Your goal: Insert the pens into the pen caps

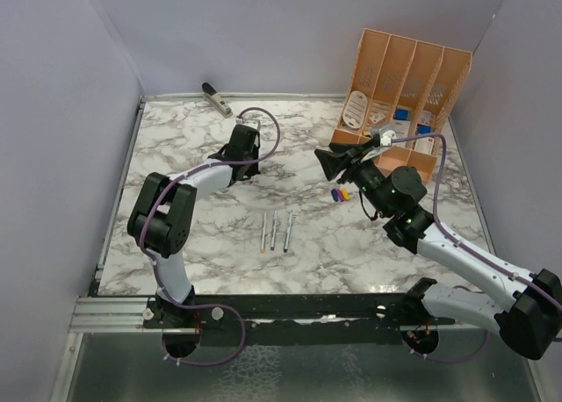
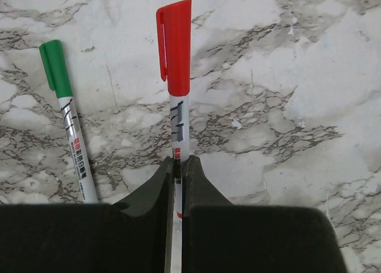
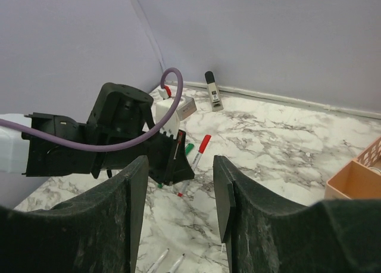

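Left wrist view showing left gripper clenching red-capped pen, green-capped pen lying beside. Top view showing three bare pens lying mid-worktop, loose caps near right gripper, its jaws gaping empty.

Both arms same build: wht tubular links, chunky blk joint housings. L arm: wht forearm link btw blk elbow block + blk wrist. R arm: longer wht link, blk base housing.
L gripper: matte blk wedge fingers, narrow at tips. R gripper: blk fingers, grainy surface, flat inner faces.
Purple cable over L wrist, runs to sm wht box w/ red connector. R cable also purple. More purple loops at both bases.
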`<state>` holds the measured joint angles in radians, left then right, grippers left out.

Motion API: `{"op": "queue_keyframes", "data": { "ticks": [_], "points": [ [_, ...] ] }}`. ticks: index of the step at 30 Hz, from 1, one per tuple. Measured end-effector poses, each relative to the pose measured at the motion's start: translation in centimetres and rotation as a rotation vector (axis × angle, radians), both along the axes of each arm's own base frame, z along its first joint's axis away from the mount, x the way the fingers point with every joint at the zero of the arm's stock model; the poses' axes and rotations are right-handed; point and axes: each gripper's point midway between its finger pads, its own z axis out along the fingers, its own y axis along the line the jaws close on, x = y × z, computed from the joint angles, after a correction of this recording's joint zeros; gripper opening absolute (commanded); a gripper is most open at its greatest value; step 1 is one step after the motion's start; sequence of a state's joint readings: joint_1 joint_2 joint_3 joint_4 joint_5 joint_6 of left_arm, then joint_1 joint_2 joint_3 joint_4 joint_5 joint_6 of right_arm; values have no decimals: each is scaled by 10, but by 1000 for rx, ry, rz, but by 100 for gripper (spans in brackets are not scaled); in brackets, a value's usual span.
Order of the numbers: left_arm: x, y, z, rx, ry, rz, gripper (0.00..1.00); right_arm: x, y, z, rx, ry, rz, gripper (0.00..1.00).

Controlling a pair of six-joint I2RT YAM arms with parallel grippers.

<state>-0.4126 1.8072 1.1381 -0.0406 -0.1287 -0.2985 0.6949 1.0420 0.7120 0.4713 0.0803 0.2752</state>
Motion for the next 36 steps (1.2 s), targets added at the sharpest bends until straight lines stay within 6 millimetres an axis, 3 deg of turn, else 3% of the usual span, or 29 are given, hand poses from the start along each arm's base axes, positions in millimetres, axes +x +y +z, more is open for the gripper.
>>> {"op": "queue_keyframes", "data": {
  "ticks": [5,11,24,36],
  "points": [
    [-2,16,-17,29,68,29,0,1,-1,-6,-9,13,-7,47],
    [2,27,-20,48,109,58,0,1,-2,-10,-14,21,-12,46],
    [6,32,-33,84,199,72,0,2,-1,-22,-26,42,-12,46],
    [5,36,-42,93,254,77,7,2,0,-31,-31,64,-10,45]
  ]
}}
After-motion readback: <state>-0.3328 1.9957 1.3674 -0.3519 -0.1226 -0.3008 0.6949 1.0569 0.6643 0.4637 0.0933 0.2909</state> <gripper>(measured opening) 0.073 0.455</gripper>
